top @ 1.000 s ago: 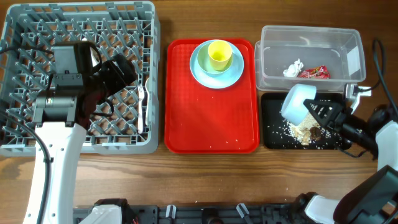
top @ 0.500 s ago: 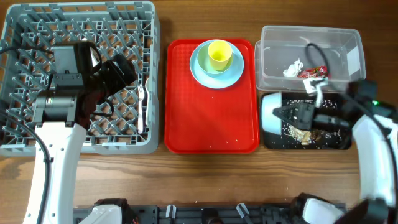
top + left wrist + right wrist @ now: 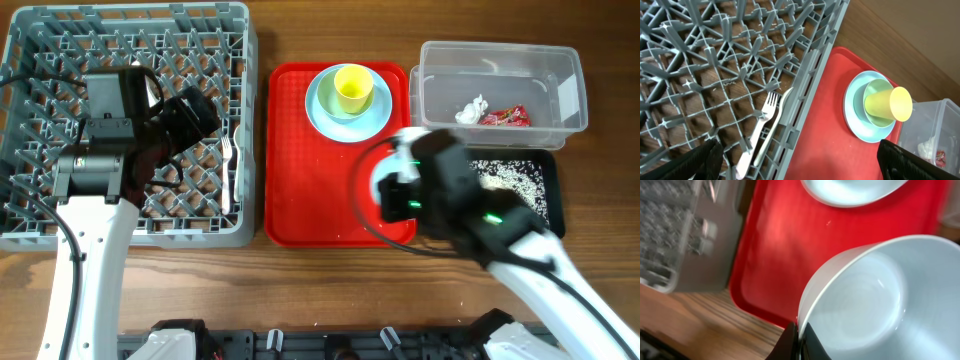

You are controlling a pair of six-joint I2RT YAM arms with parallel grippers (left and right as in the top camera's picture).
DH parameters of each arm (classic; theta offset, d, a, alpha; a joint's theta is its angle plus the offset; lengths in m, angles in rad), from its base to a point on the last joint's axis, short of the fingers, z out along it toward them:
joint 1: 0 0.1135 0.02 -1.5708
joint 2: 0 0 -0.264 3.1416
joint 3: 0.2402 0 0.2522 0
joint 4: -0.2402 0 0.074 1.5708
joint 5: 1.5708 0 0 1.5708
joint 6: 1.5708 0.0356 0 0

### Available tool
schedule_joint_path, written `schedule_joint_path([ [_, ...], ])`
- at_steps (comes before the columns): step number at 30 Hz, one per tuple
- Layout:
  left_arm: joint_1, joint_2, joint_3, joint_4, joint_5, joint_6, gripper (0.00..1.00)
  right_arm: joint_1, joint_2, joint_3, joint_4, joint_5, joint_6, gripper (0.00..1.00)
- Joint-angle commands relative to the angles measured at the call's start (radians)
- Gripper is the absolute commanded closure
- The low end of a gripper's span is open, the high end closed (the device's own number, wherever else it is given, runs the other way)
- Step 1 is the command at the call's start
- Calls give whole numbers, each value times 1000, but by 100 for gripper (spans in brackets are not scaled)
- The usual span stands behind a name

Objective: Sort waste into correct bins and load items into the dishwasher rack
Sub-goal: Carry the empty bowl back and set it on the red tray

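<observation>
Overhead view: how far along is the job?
Done: tissue and wrapper in the clear tub, food scraps in the black tray, fork in the rack. In hand: the right gripper holds an empty bowl above the red tray. Left: that bowl, the yellow cup and the plate.

I had bright, even light from above in the overhead view, with only soft shadows under the arms. My right arm looked slightly smeared there. The right wrist camera was blurred in the background: the rack, far left of the right gripper, was streaked, and the bowl in its grip showed small white glints. The left wrist picture was sharp, except for the dark, soft fingers of the left gripper.
</observation>
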Motion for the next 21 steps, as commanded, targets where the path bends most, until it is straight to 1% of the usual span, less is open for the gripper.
schedule_joint_path([
  [1, 4, 0, 1, 3, 9, -10, 0, 101, 180, 0, 50, 106, 56, 96],
  [3, 4, 0, 1, 3, 9, -10, 0, 142, 298, 0, 92, 140, 78, 95],
  [5, 4, 0, 1, 3, 9, -10, 0, 154, 366, 0, 113, 139, 84, 96],
  [9, 4, 0, 1, 3, 9, -10, 0, 158, 418, 0, 119, 128, 102, 96],
  [10, 4, 0, 1, 2, 9, -10, 0, 158, 419, 0, 121, 122, 102, 92],
  [11, 4, 0, 1, 3, 9, -10, 0, 158, 418, 0, 123, 106, 99, 81],
  [15, 4, 0, 1, 3, 9, -10, 0, 158, 400, 7, 121, 80, 96, 55],
  [16, 4, 0, 1, 2, 9, -10, 0, 158, 387, 18, 121, 71, 90, 51],
  [17, 4, 0, 1, 3, 9, -10, 0, 158, 373, 28, 117, 67, 78, 44],
  [18, 4, 0, 1, 3, 9, -10, 0, 157, 347, 47, 100, 83, 65, 42],
  [19, 4, 0, 1, 3, 9, -10, 0, 146, 289, 87, 24, 199, 62, 14],
  [20, 4, 0, 1, 3, 9, -10, 0, 136, 264, 100, -12, 253, 63, 5],
  [21, 4, 0, 1, 2, 9, -10, 0, 122, 240, 109, -43, 301, 68, 0],
])
